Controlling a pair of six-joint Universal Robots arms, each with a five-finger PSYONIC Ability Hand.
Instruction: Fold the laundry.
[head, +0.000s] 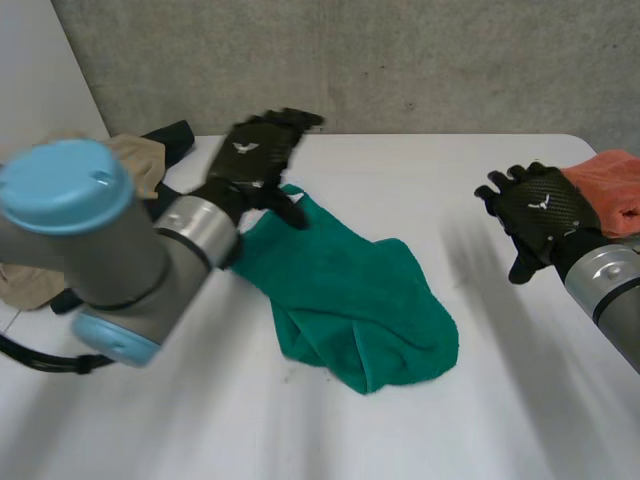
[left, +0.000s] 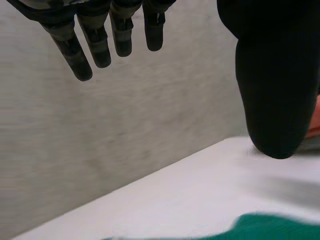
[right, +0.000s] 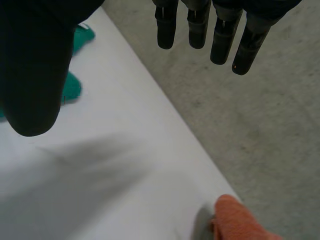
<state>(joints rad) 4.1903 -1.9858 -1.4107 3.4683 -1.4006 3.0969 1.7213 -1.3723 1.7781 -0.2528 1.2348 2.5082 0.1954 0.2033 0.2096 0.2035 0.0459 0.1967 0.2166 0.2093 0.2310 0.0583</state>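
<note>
A green cloth (head: 345, 290) lies crumpled and partly doubled over in the middle of the white table (head: 420, 170). My left hand (head: 255, 155) hovers over the cloth's far left corner, fingers straight and thumb spread, holding nothing. In the left wrist view the left hand (left: 75, 55) hangs above the table edge, with a strip of the green cloth (left: 270, 227) below its thumb. My right hand (head: 540, 210) is raised at the right, well clear of the green cloth, fingers straight. In the right wrist view the right hand (right: 35, 75) is empty, and a bit of the green cloth (right: 75, 85) lies beyond its thumb.
An orange cloth (head: 615, 185) lies at the table's far right corner, just behind my right hand; the orange cloth (right: 235, 220) lies at the bottom edge of the right wrist view. A beige cloth (head: 135, 160) and a dark garment (head: 170, 135) are piled at the far left.
</note>
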